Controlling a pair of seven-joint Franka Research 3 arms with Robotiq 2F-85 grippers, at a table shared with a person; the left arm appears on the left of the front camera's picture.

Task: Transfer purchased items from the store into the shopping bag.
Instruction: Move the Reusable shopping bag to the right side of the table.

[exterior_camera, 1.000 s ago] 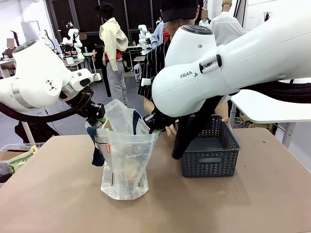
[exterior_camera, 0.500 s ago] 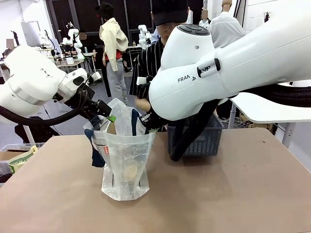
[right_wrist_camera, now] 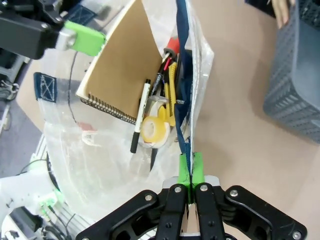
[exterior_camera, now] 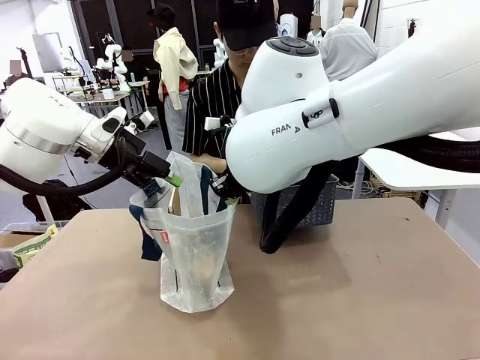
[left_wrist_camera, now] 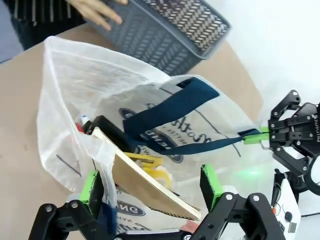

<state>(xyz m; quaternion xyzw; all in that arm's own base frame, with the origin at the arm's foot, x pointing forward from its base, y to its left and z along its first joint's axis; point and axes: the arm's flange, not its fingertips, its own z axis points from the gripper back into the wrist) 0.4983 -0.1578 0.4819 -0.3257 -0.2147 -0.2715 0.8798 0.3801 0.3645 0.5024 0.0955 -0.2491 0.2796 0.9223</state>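
Brown counter under a busy workshop backdrop; translucent whitish plastic shopping bag with navy strap handles standing upright near its middle, directly between the two claws.

From the front: left claw at the bag's near rim, green pads spread wide, gripping nothing. Right claw mostly hidden behind the bulky white right arm, only dark parts visible at the bag's opposite rim. Dark grey mesh basket beyond the right claw, lifted off the counter, partly masked by that arm; person in a striped shirt behind it.

Left wrist view adds more: left claw with jaws far apart, straddling the top edge of a flat tan-brown cardboard-backed notebook leaning inside the bag, pads not visibly pressing it. Right claw across the bag's mouth, pinching the end of a navy strap handle. Person's hand on the basket farther off.

Right wrist view looks straight down: right claw clamped tight on the navy strap. Below, spiral-bound notebook, black marker pen, roll of clear tape, yellow and red-tipped items hard to identify. Green pad of the left claw at the notebook's far corner. Basket cut off at the edge.
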